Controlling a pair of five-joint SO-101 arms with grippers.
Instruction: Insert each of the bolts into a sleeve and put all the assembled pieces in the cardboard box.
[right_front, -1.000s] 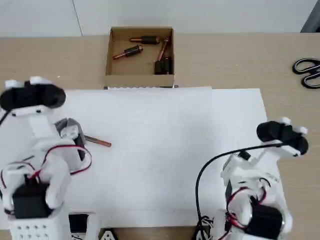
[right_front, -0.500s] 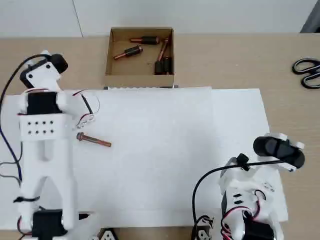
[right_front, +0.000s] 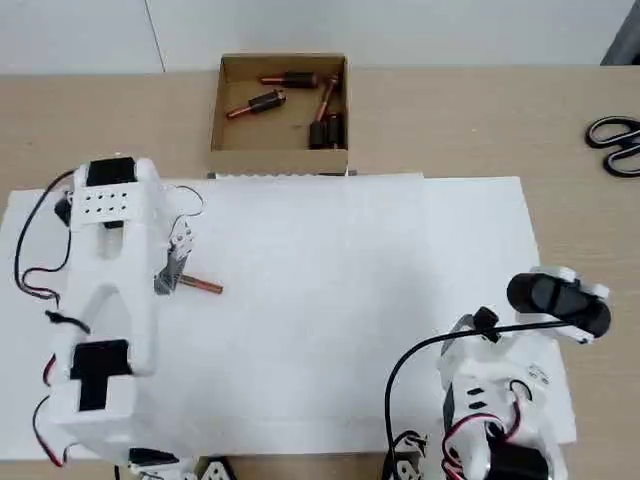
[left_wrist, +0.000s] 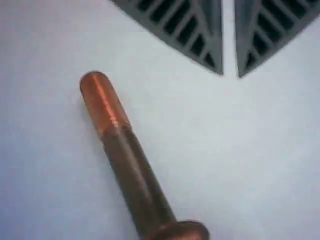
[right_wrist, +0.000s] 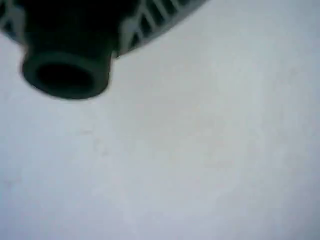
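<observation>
Down over the near-left part of the white sheet (right_front: 350, 300), the left arm (right_front: 110, 290) stretches away from its base, its wrist bent so that the left gripper (right_front: 170, 275) points at the paper just beside the head end of the bolt (right_front: 197, 285). In the left wrist view the two grey, ribbed fingertips (left_wrist: 200, 40) taper to points with only a thin slit between them, clasping nothing; the left gripper (left_wrist: 230, 75) sits near the bolt (left_wrist: 125, 160) but apart from it. That one loose bolt lies flat: a smooth copper rod with a bright rounded tip, a duller shank and a flared head. The right arm (right_front: 500, 390) is folded low over the sheet's near-right corner. Its right gripper (right_wrist: 75, 22) is clamped on one sleeve (right_wrist: 67, 75), a matt black tube whose round hollow mouth hangs just above the paper. At the far side of the wooden table (right_front: 450, 120), the cardboard box (right_front: 280, 160) holds at least three copper bolts seated in black sleeves; a dark cluster in one corner cannot be counted surely. One pair of scissors (right_front: 615, 145) lies far right.
</observation>
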